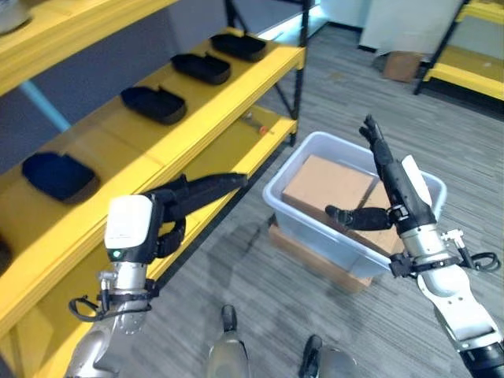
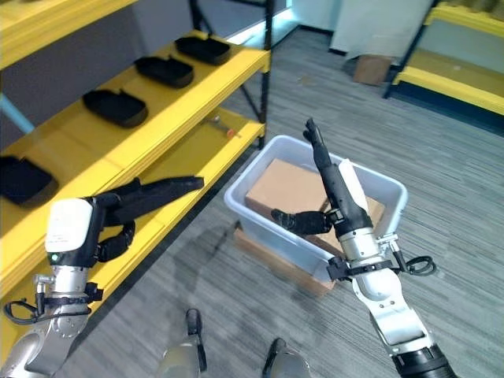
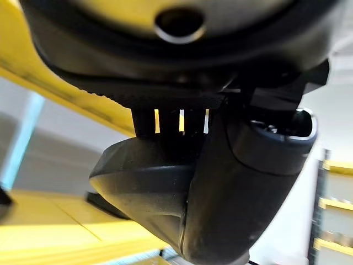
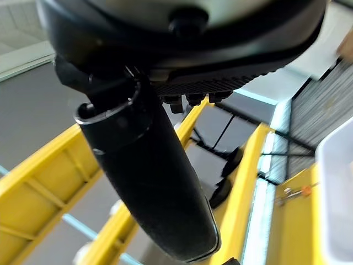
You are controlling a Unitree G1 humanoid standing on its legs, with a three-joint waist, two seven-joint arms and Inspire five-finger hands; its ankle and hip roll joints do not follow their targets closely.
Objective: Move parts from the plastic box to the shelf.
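Left eye view: four black parts (image 1: 153, 103) in a row on the yellow shelf (image 1: 236, 83), 10 o'clock.
Plastic box (image 1: 315, 216): 3 o'clock, two cardboard cartons (image 1: 327, 183) inside.
Left hand (image 1: 189, 197): fingers closed, holding a black part, beside shelf edge.
Right hand (image 1: 394, 189): fingers extended above box, empty.

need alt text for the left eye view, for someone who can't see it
Both robot hands, left hand and right hand, hang above the floor, the left closed on a black tray, the right open and empty, between a yellow shelf bearing black trays and a plastic box holding cardboard boxes.
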